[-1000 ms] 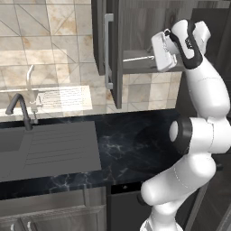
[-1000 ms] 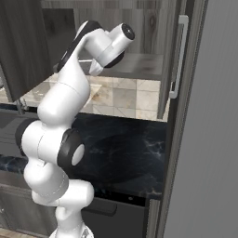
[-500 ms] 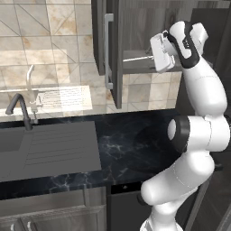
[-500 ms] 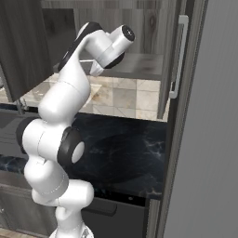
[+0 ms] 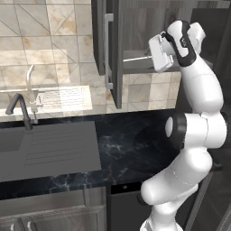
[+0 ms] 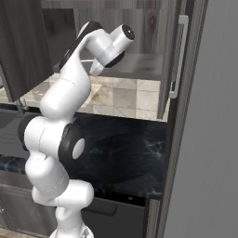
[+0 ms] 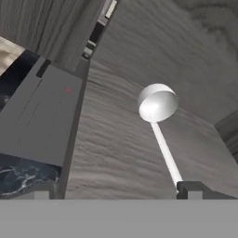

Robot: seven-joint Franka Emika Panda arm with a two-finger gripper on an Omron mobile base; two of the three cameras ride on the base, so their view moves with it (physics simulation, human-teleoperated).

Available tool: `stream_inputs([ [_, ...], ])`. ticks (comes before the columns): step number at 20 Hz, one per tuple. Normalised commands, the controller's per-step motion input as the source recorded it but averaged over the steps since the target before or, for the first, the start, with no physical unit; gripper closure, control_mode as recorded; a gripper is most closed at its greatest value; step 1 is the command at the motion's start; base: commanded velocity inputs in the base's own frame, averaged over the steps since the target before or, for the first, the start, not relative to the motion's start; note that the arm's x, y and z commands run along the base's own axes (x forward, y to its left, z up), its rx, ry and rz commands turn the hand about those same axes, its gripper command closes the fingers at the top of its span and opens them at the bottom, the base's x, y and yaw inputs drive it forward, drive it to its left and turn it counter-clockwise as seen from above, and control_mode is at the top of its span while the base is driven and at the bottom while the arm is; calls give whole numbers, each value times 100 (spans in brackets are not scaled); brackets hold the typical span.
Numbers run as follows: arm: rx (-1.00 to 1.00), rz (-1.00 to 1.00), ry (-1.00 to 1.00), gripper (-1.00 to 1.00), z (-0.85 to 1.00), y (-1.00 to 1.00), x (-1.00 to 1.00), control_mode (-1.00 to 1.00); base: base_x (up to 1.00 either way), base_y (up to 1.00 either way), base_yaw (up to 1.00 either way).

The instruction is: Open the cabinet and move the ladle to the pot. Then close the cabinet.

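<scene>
Ladle [image 7: 158, 103] lies on the cabinet [image 7: 116, 148] shelf (no readable markings); hand [image 7: 116, 190] spread wide, empty.

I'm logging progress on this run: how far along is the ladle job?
Done: the cabinet stands open. In hand: the open hand is inside it, lined up over the ladle, which lies on the cabinet floor, not yet gripped. Left: grasp the ladle, carry it to the pot, then close the cabinet.

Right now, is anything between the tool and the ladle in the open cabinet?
Nothing visible: the small shiny silver ladle lies alone on the dark wood-grain cabinet floor, its thin handle running back to the open tool.
</scene>
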Motion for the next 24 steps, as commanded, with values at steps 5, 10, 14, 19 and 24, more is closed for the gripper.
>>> stream_inputs([
  [5, 7, 0, 18, -100, 6, 0, 3, -100, 0, 0, 0],
  [10, 8, 0, 15, -100, 9, 0, 0, -100, 0, 0, 0],
  [14, 5, 0, 7, -100, 9, -1, 0, -100, 0, 0, 0],
  [19, 1, 0, 0, -100, 0, 0, 9, -100, 0, 0, 0],
  [24, 0, 0, 0, -100, 0, 0, 23, -100, 0, 0, 0],
])
